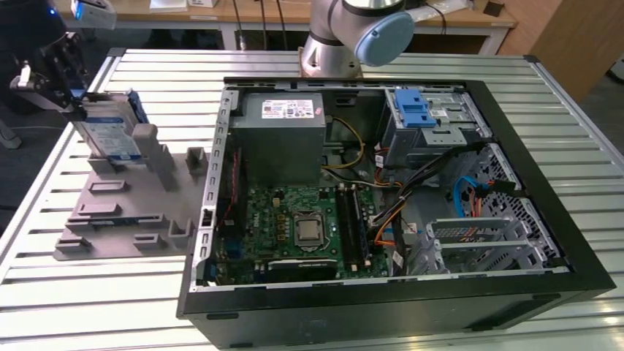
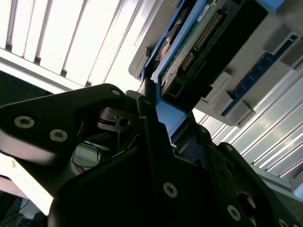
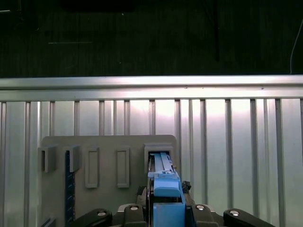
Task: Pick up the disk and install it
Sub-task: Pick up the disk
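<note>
Gripping disk point(image 1: 109, 135) at holder point(image 1: 117, 212).
Clamped by gripper point(image 3: 165, 210) on top edge; stood upright, likely for easy pinching.

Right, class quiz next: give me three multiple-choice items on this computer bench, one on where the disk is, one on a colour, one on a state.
1. Where is the disk? A in the grey holder, at the exterior view's left of the computer case; B in a drive bay; C on the motherboard.
2. Its bracket is: A red; B blue; C green.
3. The disk: A lies flat; B stands upright; C hangs by a cable.
Answers: 1 A, it sits in the holder outside the case. 2 B, both wrist views show blue. 3 B, it stands on edge.
</note>
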Robot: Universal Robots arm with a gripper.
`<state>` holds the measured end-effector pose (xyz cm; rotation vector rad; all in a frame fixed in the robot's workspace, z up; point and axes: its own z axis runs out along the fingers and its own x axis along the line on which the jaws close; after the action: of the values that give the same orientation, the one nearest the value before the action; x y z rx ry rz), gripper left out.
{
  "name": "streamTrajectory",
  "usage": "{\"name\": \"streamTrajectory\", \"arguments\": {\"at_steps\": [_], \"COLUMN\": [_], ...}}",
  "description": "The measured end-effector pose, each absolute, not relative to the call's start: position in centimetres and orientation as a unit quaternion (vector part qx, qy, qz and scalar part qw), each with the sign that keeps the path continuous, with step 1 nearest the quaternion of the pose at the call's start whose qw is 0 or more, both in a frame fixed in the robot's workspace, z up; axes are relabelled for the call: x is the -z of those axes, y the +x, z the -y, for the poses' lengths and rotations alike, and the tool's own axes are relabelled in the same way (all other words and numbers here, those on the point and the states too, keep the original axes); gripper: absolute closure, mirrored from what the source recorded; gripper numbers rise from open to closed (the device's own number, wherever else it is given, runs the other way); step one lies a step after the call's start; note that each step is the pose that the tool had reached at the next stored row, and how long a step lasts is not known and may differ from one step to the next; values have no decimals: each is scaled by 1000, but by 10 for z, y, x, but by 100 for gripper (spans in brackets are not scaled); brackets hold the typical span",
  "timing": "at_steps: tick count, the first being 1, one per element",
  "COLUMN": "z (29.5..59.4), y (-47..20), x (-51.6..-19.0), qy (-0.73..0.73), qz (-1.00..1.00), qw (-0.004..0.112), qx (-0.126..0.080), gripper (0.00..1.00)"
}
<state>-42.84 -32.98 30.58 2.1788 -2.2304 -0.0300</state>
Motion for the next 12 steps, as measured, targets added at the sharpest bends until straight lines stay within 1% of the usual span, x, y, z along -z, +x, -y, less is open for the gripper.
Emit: {"name": "streamTrajectory", "arguments": {"at_steps": [12], "z": [330], "y": [-428], "x": [-310], "qy": [699], "qz": [715], "qw": [12], "qx": [10], "gripper": [64]}}
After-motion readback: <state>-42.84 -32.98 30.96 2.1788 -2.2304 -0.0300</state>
